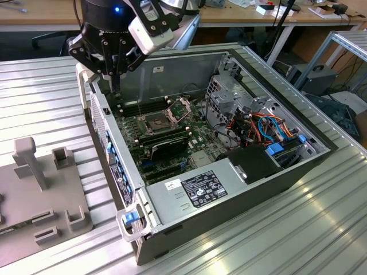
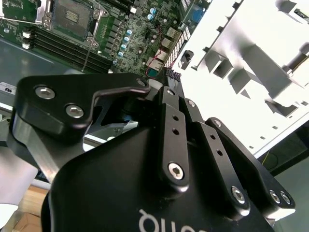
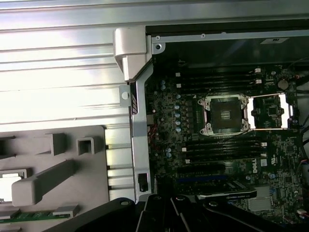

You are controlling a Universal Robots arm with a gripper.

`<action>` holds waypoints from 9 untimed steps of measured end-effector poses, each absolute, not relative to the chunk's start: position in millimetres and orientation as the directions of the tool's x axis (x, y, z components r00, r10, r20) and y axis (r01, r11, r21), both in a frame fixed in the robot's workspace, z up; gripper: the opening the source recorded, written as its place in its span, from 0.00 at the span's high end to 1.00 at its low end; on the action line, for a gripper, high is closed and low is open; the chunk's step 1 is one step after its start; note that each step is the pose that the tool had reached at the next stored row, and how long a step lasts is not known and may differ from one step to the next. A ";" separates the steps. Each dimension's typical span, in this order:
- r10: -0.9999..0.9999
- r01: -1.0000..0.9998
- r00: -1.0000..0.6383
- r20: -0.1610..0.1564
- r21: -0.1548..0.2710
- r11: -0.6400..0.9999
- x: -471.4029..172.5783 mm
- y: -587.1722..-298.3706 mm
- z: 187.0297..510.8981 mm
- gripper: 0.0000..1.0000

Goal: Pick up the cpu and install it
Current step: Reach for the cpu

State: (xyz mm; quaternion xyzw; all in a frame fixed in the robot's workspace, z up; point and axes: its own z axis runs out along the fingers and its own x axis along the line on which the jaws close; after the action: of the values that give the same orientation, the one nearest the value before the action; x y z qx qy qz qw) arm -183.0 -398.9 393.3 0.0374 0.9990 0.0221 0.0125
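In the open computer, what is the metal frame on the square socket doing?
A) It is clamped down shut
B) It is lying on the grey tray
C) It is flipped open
C: the hinged metal frame is swung back beside the square socket, which sits uncovered.

bench: ribbed metal tabletop (image 1: 269,240) | rear: long wooden desk (image 1: 40,14)

Fixture (image 1: 57,189) beside case (image 1: 241,212) (exterior view's left)
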 end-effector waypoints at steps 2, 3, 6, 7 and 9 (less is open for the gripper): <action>0.075 0.074 -0.997 -0.023 0.045 0.996 -183.6 -398.8 393.3 0.89; 0.075 0.074 -0.997 -0.023 0.045 0.996 -184.0 -398.9 393.3 0.89; 0.075 0.074 -0.997 -0.023 0.045 0.996 -184.8 -398.8 393.3 0.89; 0.075 0.074 -0.997 -0.023 0.045 0.996 -185.2 -398.8 393.3 0.89; 0.075 0.074 -0.997 -0.023 0.045 0.996 -185.8 -398.9 393.3 0.89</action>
State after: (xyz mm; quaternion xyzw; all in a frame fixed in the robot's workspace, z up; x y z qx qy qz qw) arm -185.8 -398.9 393.3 0.0374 0.9990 0.0221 0.0125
